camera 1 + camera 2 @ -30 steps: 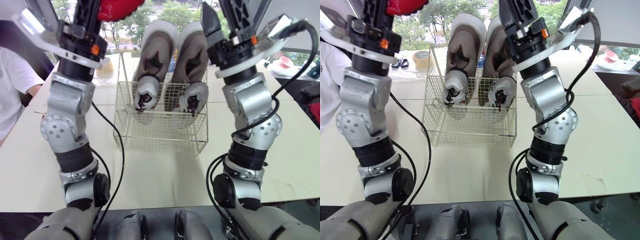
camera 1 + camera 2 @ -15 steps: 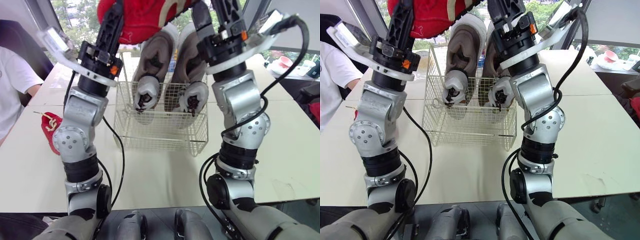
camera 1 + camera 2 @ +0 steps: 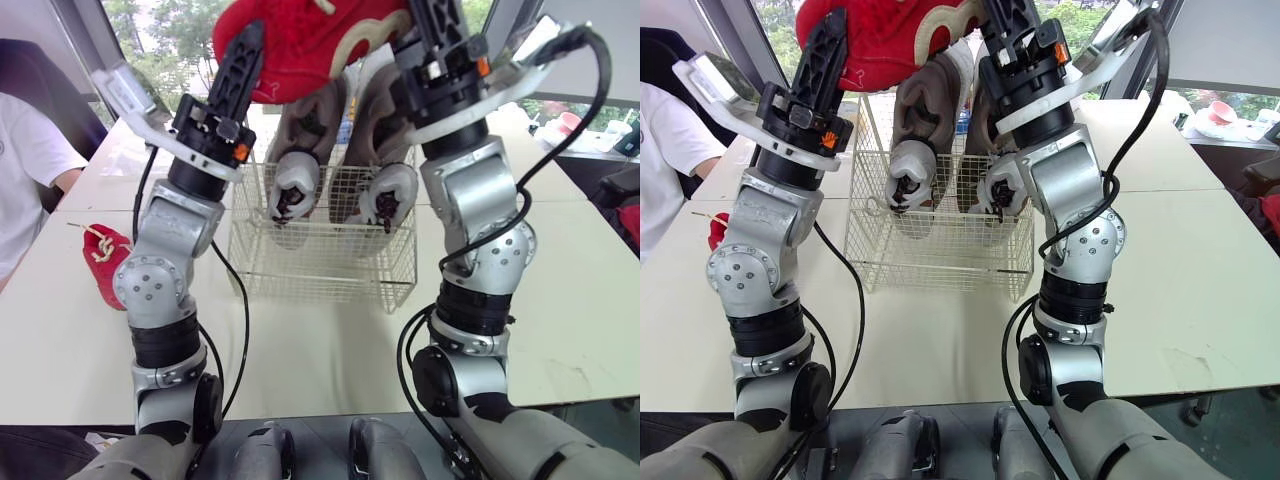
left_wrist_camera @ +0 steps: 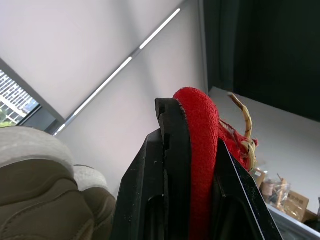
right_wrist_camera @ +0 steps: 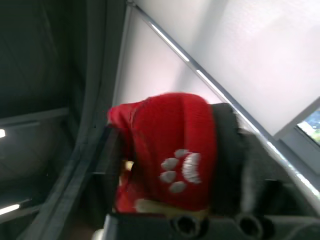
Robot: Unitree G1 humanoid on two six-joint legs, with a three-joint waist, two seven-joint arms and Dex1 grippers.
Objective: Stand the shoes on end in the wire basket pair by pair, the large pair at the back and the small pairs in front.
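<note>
I have the left pincer [image 4: 190, 125] and the right pincer [image 5: 167, 165] both clamped on one red shoe [image 3: 300, 40], held high over the wire basket [image 3: 320, 260], where the large brown pair [image 3: 310, 110] stands on end behind a small grey pair [image 3: 292, 185], while the red mate [image 3: 105, 262] lies on the worktop [image 3: 300, 350] near a person in white [image 3: 25, 160].

We can read no words, brand names or numbers anywhere. One sign we make out is a white paw print [image 5: 179, 171], a large pad with smaller toe pads beside it, on the side of the red shoe [image 5: 170, 125]. Just below the red shoe, the left orange tag [image 3: 828, 140] and the right orange tag [image 3: 1060, 52] sit on the two wrists. Any dark marks on them are too small for us to read.
</note>
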